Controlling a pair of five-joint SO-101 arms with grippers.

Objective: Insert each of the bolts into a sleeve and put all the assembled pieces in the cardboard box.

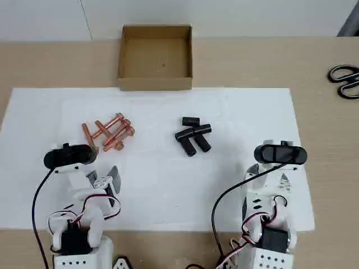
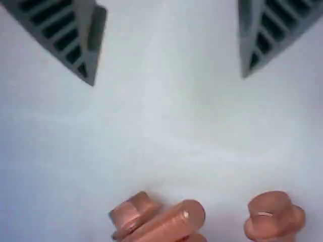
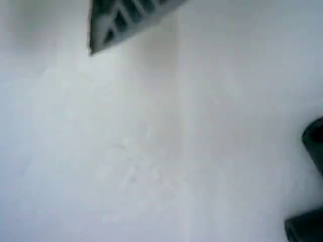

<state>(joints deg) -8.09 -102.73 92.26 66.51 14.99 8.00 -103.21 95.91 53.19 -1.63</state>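
Note:
Several copper bolts point(image 1: 109, 133) lie in a loose pile on the white paper, left of centre. Several black sleeves point(image 1: 193, 134) are clustered near the middle. The empty cardboard box point(image 1: 157, 56) stands beyond the paper's far edge. My left gripper point(image 2: 168, 75) hangs open over bare paper just short of the bolts point(image 2: 156, 219), holding nothing. My right gripper point(image 1: 269, 176) is low at the front right, apart from the sleeves point(image 3: 315, 136). One of its fingers point(image 3: 126, 20) shows in the right wrist view with its tip free, and it holds nothing.
The white paper sheet point(image 1: 151, 185) covers most of the wooden table. Black scissors point(image 1: 345, 81) lie at the far right edge. Cables run along both arms near the front edge.

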